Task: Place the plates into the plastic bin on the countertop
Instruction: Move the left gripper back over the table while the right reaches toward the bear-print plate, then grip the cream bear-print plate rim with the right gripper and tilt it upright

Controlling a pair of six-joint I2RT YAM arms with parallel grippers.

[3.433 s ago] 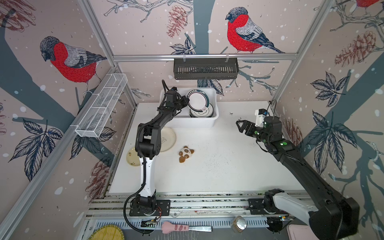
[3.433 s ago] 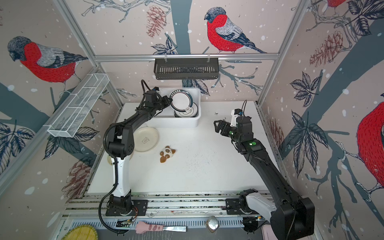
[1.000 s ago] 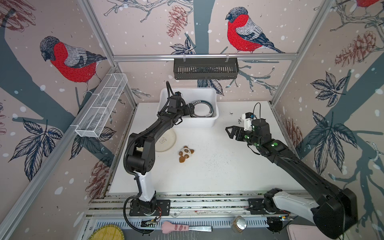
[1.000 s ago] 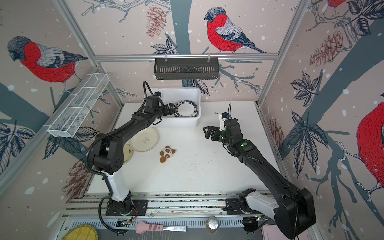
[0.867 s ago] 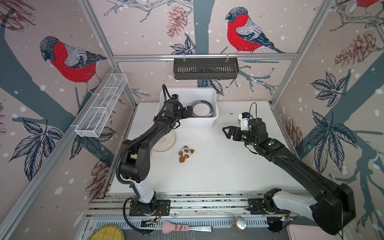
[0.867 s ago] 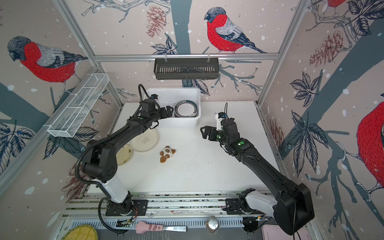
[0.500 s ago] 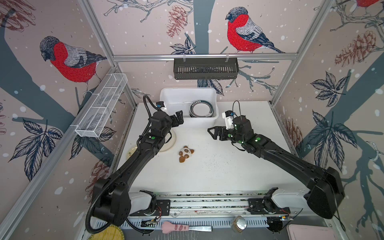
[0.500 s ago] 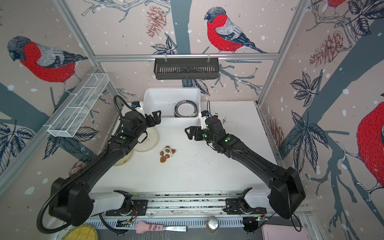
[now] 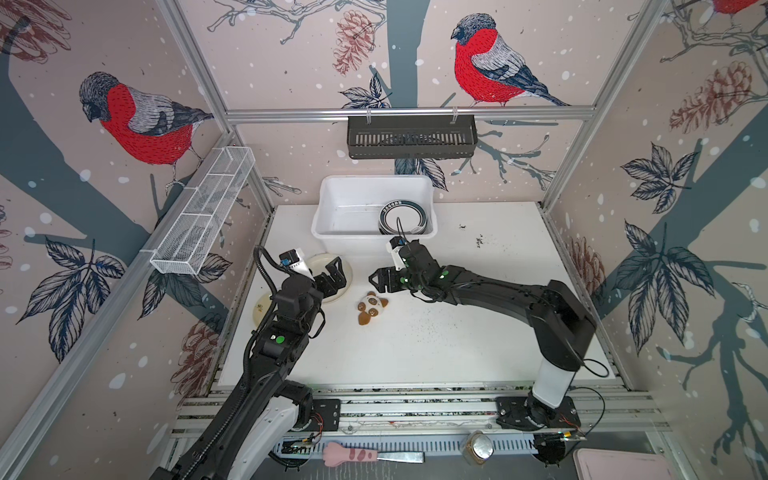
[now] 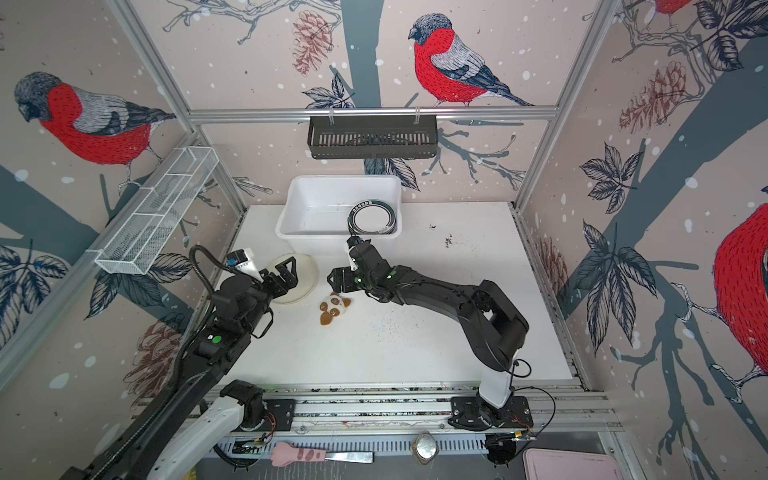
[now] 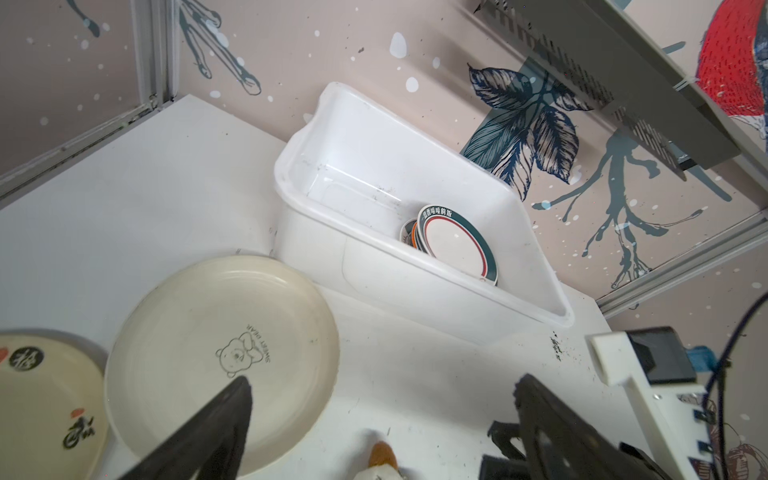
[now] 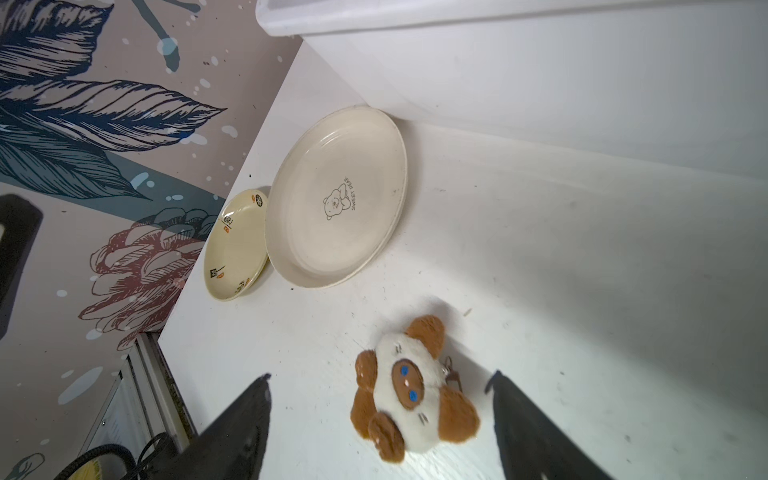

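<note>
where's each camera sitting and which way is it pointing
top views: stereo pair high above the arm bases, looking down and back over countertop and bin; right arm shows whole, left arm's elbow is cut off by the bottom edge, left pincer and right pincer open.
left wrist: on the left arm, facing the bin and bear plate; its two fingers show.
right wrist: on the right arm, low, facing the toy, bear plate and small plate; its two fingers show.
shared: both wrist views hold bear plate, bin, toy.

Our left arm [image 9: 272, 345] runs along the counter's [image 9: 457, 345] left edge, left gripper [image 9: 337, 271] spread wide. Our right arm [image 9: 498, 291] stretches low from the front right corner toward the middle, right gripper [image 9: 375, 280] pointing left, jaws apart.
</note>
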